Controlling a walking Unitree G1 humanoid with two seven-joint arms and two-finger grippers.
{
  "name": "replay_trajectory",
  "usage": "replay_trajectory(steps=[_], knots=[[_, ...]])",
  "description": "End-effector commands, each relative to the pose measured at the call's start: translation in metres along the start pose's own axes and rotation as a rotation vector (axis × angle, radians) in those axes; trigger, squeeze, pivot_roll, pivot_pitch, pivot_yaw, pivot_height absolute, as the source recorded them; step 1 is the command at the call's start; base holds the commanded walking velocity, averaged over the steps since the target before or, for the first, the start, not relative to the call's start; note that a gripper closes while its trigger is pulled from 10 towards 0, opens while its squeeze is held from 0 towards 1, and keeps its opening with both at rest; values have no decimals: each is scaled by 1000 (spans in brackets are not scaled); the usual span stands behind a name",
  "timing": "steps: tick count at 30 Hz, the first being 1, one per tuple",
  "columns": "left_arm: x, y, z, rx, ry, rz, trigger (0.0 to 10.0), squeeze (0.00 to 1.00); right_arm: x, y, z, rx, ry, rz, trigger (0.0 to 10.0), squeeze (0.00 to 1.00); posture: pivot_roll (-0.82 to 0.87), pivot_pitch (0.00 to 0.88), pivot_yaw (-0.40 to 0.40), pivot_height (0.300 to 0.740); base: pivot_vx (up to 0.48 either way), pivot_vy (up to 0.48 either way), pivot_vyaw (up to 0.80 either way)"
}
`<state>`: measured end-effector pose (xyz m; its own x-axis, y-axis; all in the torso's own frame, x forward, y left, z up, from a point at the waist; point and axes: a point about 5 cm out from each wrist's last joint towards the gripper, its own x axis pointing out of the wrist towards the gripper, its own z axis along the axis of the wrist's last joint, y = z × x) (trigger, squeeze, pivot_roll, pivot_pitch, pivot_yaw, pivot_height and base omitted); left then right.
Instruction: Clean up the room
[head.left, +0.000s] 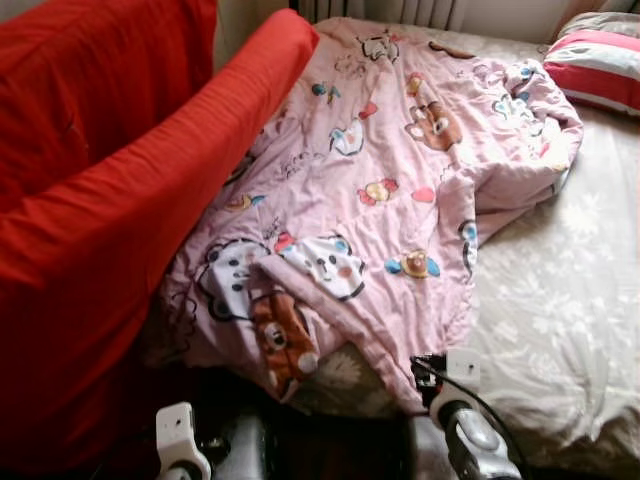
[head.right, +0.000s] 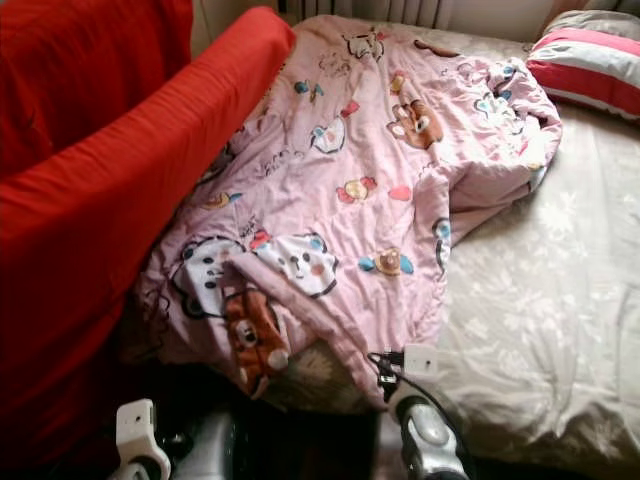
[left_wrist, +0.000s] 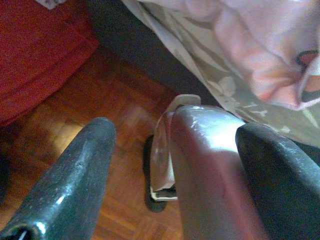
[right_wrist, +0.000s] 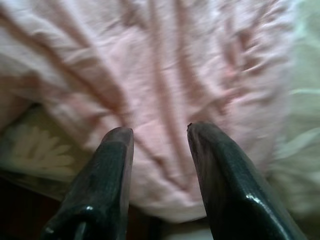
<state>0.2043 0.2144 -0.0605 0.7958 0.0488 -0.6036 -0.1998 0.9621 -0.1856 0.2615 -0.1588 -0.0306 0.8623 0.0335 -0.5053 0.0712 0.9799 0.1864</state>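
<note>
Bedmaking is getting under way: the pink quilt (head.left: 390, 190) is lying rumpled across the bed (head.left: 570, 290), and the right gripper (right_wrist: 159, 134) (fingers parted, empty) is nearing its hem, needing to close on it; left gripper (left_wrist: 172, 150) is hanging open.

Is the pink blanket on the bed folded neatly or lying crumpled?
Crumpled: the pink blanket lies bunched and wrinkled, its near corner turned over, on the bed.

Soft daylight is falling across the quilt (head.left: 390, 180) and the bed sheet (head.left: 560, 300), washing out pale areas. Deep shadow is pooling at the bed's foot. The right wrist view is blurring; glare is glinting on the wooden floor (left_wrist: 75, 125).
</note>
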Motion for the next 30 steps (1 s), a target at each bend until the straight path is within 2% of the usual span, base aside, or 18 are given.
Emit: replay_trajectory(steps=[1,11,18,29,30], knots=[[-6,1,-17,-2,63,3,10000,0,-3,-8,-6,35,23,-36,10000,0,-20,240,22,623,0,0,0],[-6,1,-17,6,65,3,10000,0,-1,-10,-2,26,26,-63,10000,0,-8,248,27,623,0,0,0],[-6,2,-17,14,68,2,10000,0,0,-13,3,24,8,-82,10000,0,-8,250,31,586,0,0,0],[-6,3,-17,24,70,-1,10000,0,2,-9,9,37,-20,-67,10000,0,-2,248,37,586,0,0,0],[-6,3,-17,25,70,-1,10000,0,3,-7,9,47,-26,-54,10000,118,-2,248,37,586,0,0,0]])
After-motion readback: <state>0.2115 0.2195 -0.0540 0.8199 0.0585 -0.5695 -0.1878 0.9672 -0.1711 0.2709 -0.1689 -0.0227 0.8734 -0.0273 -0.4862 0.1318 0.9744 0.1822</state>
